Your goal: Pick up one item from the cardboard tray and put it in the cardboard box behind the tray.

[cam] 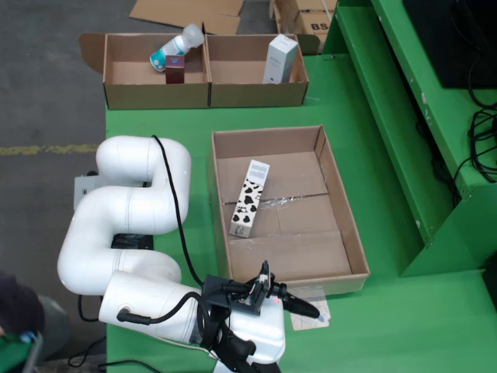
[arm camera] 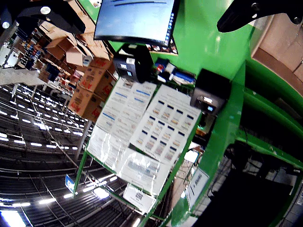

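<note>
Approach is the step in hand, as I judge it: the gripper (cam: 299,305) is low at the near edge of the cardboard tray (cam: 351,233) in the fixed view, outside its wall, and it carries nothing that you can see. The one item in the tray, a tall carton with cow spots (cam: 248,200), lies flat on the left part of the tray floor, well apart from the gripper. For the next move you need to lift the tool over the near wall, turn it downward and bring it above the carton. The cardboard box (cam: 206,92) behind the tray already holds a bottle (cam: 177,45) and other small packs.

The fingers are dark and small, but the riding view shows them wide apart. The riding view points sideways at shelves and papers; two dark fingers show at the top, and only part of the tray is in it.
</note>
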Robot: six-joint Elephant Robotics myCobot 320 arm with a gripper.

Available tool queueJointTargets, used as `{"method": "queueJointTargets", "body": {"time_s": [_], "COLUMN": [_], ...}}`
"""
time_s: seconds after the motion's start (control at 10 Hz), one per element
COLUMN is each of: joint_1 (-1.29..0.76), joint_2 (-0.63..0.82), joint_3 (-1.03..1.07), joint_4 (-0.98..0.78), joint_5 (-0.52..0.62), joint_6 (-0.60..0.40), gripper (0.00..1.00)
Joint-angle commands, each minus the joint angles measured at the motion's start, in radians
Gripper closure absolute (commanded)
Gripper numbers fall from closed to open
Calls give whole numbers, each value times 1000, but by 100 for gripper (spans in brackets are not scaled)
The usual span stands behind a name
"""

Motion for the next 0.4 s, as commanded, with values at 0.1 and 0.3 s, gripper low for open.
{"method": "queueJointTargets", "body": {"time_s": [0.1, 0.3], "joint_1": [-6, -6], "joint_2": [-28, -28], "joint_3": [-20, -20], "joint_4": [-10, -10], "joint_5": [-741, -741], "joint_6": [0, 3], "gripper": [0, 0]}}
